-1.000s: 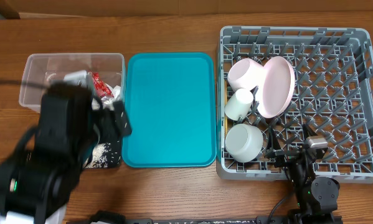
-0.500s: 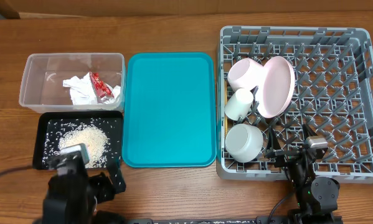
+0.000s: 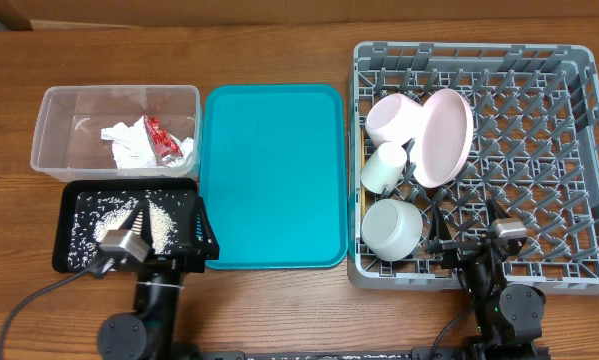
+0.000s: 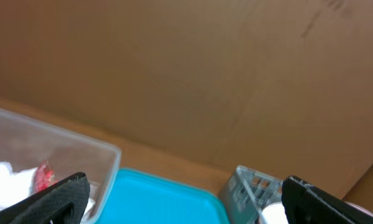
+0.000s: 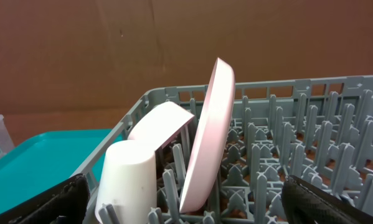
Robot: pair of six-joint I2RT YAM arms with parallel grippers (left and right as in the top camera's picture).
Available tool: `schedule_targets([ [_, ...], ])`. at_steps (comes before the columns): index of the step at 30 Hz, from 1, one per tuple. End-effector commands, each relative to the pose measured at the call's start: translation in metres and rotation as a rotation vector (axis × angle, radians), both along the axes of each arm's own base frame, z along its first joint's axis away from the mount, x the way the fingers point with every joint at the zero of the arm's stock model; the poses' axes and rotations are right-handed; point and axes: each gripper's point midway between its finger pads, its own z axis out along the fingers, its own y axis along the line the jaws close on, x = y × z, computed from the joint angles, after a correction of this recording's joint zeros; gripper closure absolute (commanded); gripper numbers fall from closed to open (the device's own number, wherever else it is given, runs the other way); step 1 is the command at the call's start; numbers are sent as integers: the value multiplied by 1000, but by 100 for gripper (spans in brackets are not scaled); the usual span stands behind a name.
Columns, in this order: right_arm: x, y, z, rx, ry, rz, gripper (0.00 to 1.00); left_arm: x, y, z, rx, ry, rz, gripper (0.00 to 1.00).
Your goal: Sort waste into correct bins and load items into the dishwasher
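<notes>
1. Dish rack: fills the right half of the counter. All the crockery crowds its left columns, where pegs prop each piece, presumably for draining.
2. Teal tray: bare, between the rack and the bins. Its long axis runs near-to-far.
3. Clear tub: far left. It holds the crumpled tissue and red wrapper, dry waste kept apart.
4. Black tray: just nearer than the tub. It holds loose rice.
5. Plate: on edge between pegs, leaning away from the pink cup. Its long axis runs near-to-far.
6. White bowl and white cup: apparently mouth-down.
7. Chopsticks: probably the thin strip along the rack's left wall, pointing near-to-far.
8. Left pincer: over the black tray, jaws spread wide, empty.
9. Right pincer: at the rack's near edge, likewise agape, empty.
</notes>
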Motion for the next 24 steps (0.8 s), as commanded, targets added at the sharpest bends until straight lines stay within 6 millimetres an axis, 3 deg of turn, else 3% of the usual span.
schedule_targets([
  [1, 0, 0, -2, 8, -4, 0, 0, 2, -9, -20, 2, -61, -62, 0],
  [9, 0, 0, -2, 8, -4, -1, 0, 16, 0, -78, 26, 62, -17, 0],
  [15, 0, 0, -2, 8, -4, -1, 0, 17, 12, -116, 177, 206, 35, 0],
  [19, 0, 0, -2, 8, -4, 0, 0, 17, 13, -116, 332, 191, 45, 0],
  [24, 0, 0, -2, 8, -4, -1, 0, 17, 13, -115, 365, 187, 45, 0],
])
